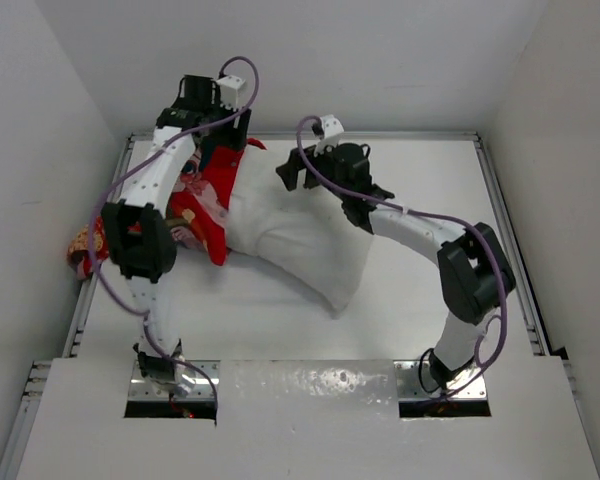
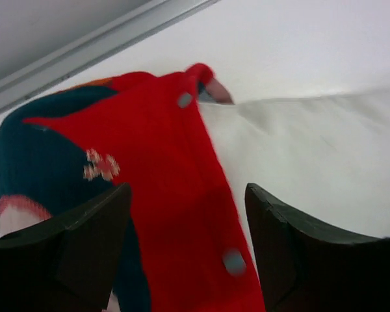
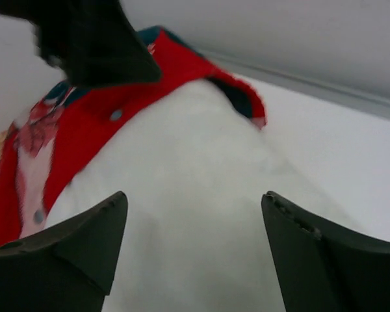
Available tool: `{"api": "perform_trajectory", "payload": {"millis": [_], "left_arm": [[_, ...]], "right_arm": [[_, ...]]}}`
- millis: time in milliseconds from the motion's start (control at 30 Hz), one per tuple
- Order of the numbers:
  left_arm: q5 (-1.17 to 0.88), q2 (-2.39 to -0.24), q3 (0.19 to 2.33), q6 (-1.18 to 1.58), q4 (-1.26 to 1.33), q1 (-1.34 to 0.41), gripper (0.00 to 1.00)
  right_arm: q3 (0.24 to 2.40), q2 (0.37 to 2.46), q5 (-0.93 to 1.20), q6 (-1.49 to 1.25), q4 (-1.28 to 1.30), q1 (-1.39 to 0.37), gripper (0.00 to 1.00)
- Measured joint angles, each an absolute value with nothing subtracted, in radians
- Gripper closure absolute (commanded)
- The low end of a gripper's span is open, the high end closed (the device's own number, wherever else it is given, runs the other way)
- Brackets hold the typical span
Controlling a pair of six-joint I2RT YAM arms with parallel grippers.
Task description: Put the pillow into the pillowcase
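The pillow (image 1: 300, 245) is lodged partway inside the pillowcase (image 1: 205, 200) on the table (image 1: 430, 180), one end exposed, while the left fingers (image 2: 84, 247) and right fingers (image 3: 71, 253) are spread wide, gripping nothing.

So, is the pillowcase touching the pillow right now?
Touching. The right wrist view shows the pillowcase wrapped over the far end of the pillow.

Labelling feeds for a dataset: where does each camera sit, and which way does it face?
Top: above and behind, looking down at the table; both arms show.
Left wrist: on the left arm, facing the pillowcase; left gripper open.
Right wrist: on the right arm, facing the pillow; right gripper open.
Shared: both wrist views show the pillowcase's edge against the pillow.
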State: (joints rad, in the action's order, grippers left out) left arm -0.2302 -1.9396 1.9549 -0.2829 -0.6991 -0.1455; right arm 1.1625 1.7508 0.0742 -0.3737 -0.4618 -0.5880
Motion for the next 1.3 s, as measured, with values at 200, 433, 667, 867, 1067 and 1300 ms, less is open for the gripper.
{"api": "perform_trajectory", "payload": {"millis": [200,433,667,867,1067,1300], "left_arm": [[-0.115,-2.263,2.208,-0.223,-0.715,-0.151,0.65],[-0.136,-2.239,2.153,-0.217,-0.687,-0.156,1.00],[-0.269,-2.096,2.000,-0.207,-0.620,-0.156,1.00],[-0.327,-2.012,1.979,-0.202,-0.651,-0.166,1.00],[-0.373,-1.994,1.979,-0.254,-0.742,-0.226,1.00],[-0.443,-1.994,1.989,-0.344,-0.830,-0.289,1.00]], "right_arm": [[1.494,1.944,0.043,-0.363,-0.307,-0.573,0.09],[1.570,2.111,0.049,-0.413,-0.196,-0.573,0.24],[1.496,2.096,0.123,-0.480,-0.252,-0.579,1.00],[1.253,1.950,0.116,-0.578,-0.389,-0.597,1.00],[1.058,1.816,0.021,-0.644,-0.471,-0.657,1.00],[1.032,1.760,0.033,-0.626,-0.434,-0.697,1.00]]}}
